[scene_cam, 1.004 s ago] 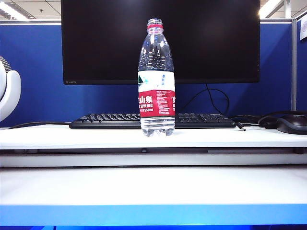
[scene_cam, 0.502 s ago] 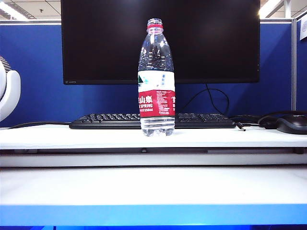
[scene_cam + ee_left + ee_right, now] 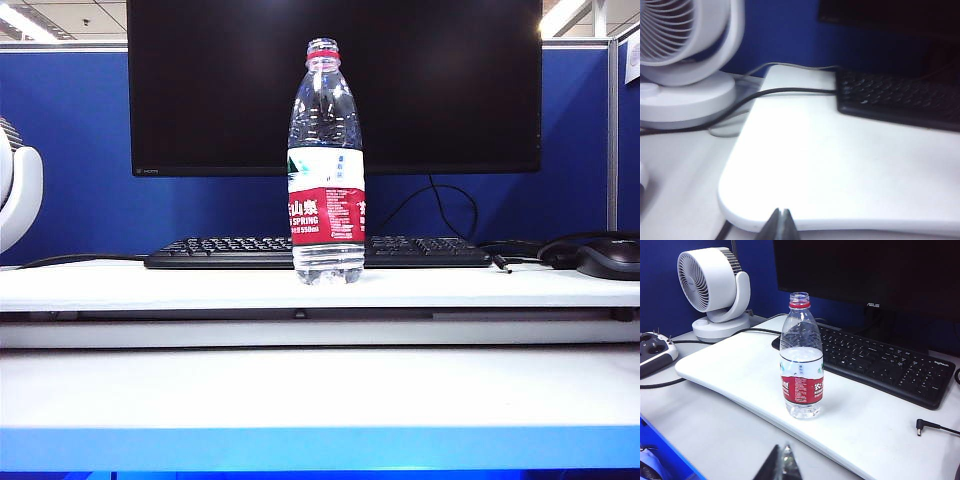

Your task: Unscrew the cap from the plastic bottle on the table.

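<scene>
The plastic bottle (image 3: 326, 170) stands upright on the white table (image 3: 150, 285), in front of the keyboard. Its clear threaded neck is bare, with only a thin red ring below the mouth. The cap shows in no view. In the right wrist view the bottle (image 3: 801, 365) stands well ahead of my right gripper (image 3: 784, 447), which is shut with nothing in it. My left gripper (image 3: 780, 212) is shut too and empty, just short of the table's rounded corner (image 3: 740, 200), where the bottle is out of sight. Neither gripper appears in the exterior view.
A black keyboard (image 3: 880, 362) and a dark monitor (image 3: 330, 80) stand behind the bottle. A white desk fan (image 3: 715, 285) sits off the table's left end, a black cable (image 3: 765, 92) running past it to the keyboard. A handheld controller (image 3: 655, 350), a loose plug (image 3: 922, 426) and a mouse (image 3: 610, 258) lie around.
</scene>
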Available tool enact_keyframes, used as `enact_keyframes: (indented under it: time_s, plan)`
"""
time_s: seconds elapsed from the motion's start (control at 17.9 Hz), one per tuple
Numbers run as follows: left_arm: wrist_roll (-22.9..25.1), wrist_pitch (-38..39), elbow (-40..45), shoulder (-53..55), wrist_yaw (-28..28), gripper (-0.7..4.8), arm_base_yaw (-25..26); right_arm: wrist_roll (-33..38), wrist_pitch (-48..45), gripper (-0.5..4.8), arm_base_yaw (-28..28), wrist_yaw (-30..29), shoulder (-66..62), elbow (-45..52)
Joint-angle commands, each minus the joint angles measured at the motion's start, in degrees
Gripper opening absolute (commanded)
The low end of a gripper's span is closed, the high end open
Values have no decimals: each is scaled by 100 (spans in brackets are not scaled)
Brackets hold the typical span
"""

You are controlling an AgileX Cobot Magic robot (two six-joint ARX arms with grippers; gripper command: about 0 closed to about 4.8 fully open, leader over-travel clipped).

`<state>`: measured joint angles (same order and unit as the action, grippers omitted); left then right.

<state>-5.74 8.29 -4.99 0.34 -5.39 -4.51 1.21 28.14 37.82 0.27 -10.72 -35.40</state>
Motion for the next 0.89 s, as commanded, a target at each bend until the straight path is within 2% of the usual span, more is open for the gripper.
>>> enact_keyframes:
  time_s: [0.06, 0.39, 0.61, 0.89]
  plan:
    - [243, -605, 361, -15, 13, -3, 57, -15, -74, -1, 2, 2, 0, -35]
    - [382, -520, 457, -15, 50, -3, 411, -15, -74, -1, 2, 0, 0, -35]
    - [376, -522, 457, -15, 57, -3, 411, -15, -74, -1, 2, 0, 0, -35]
    - [363, -522, 457, -15, 332, -3, 396, -17, -74, -1, 2, 0, 0, -35]
